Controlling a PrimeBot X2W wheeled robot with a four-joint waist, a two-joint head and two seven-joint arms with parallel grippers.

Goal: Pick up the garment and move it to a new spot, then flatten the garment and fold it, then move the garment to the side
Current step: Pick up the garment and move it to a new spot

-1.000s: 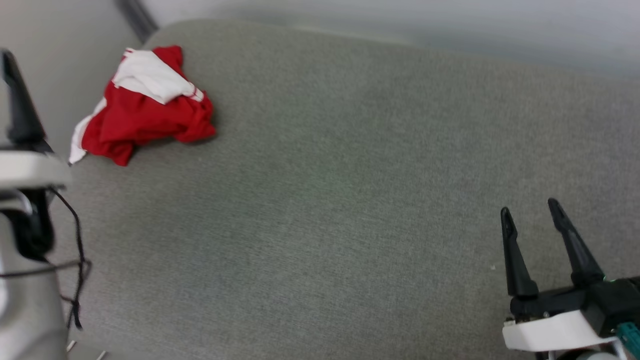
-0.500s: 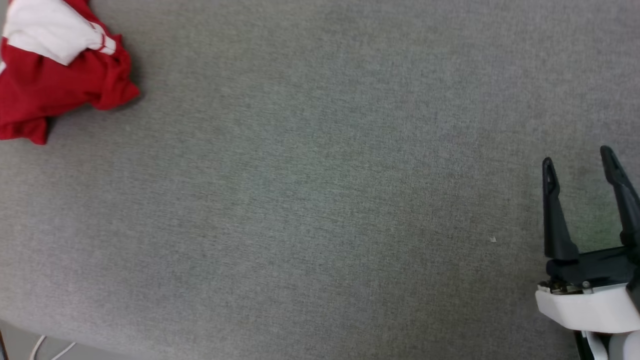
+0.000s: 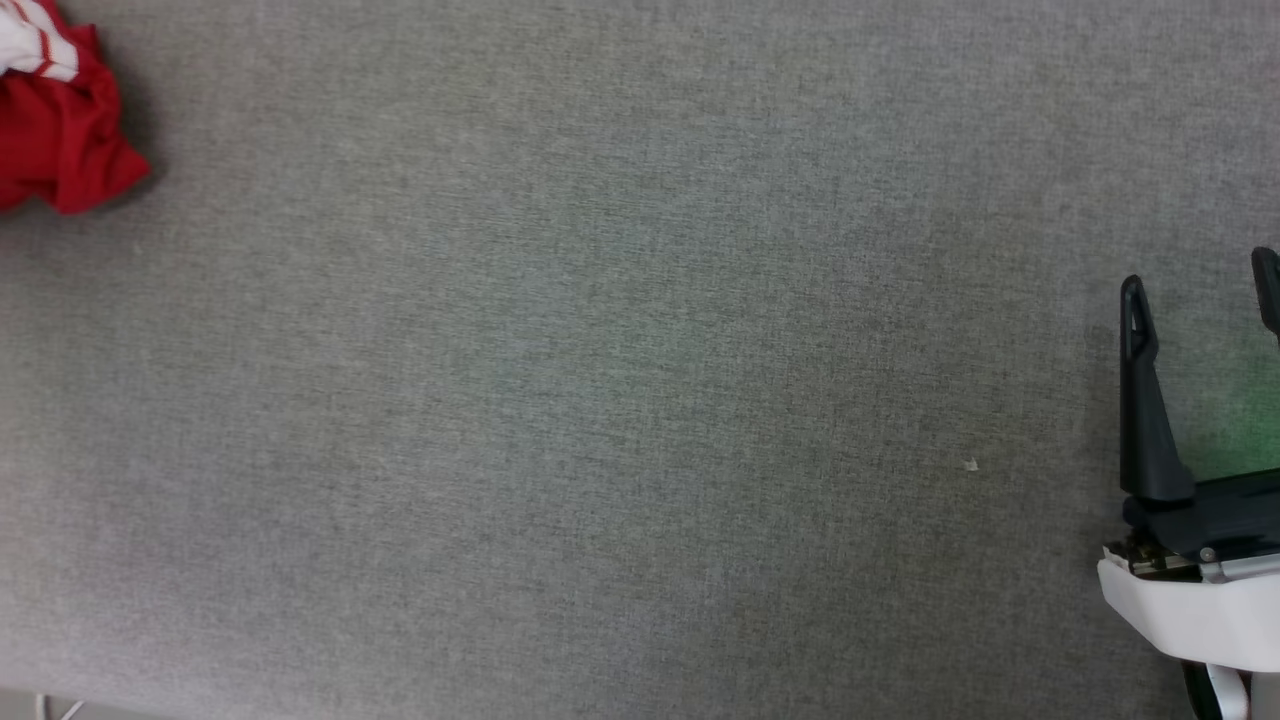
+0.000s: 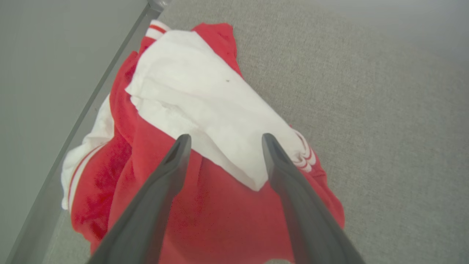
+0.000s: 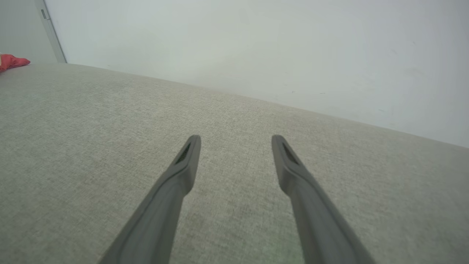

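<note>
The garment lies crumpled at the edge of the grey fabric surface, red with a white sleeve folded over the top. In the left wrist view my left gripper is open right over it, its fingertips on either side of the white sleeve; I cannot tell whether they touch the cloth. In the head view only a red corner of the garment shows at the top left. My right gripper stands open at the far right, nothing between its fingers. In the right wrist view that gripper hovers over bare fabric, the garment a small red patch far left.
The grey fabric surface stretches wide between garment and right gripper. A pale wall rises behind it. Beside the garment the surface ends at a dark strip with pale floor or wall beyond.
The head camera has swung, so the garment has slid to the top left corner of its view and the left arm has left it. The right gripper stays open.
</note>
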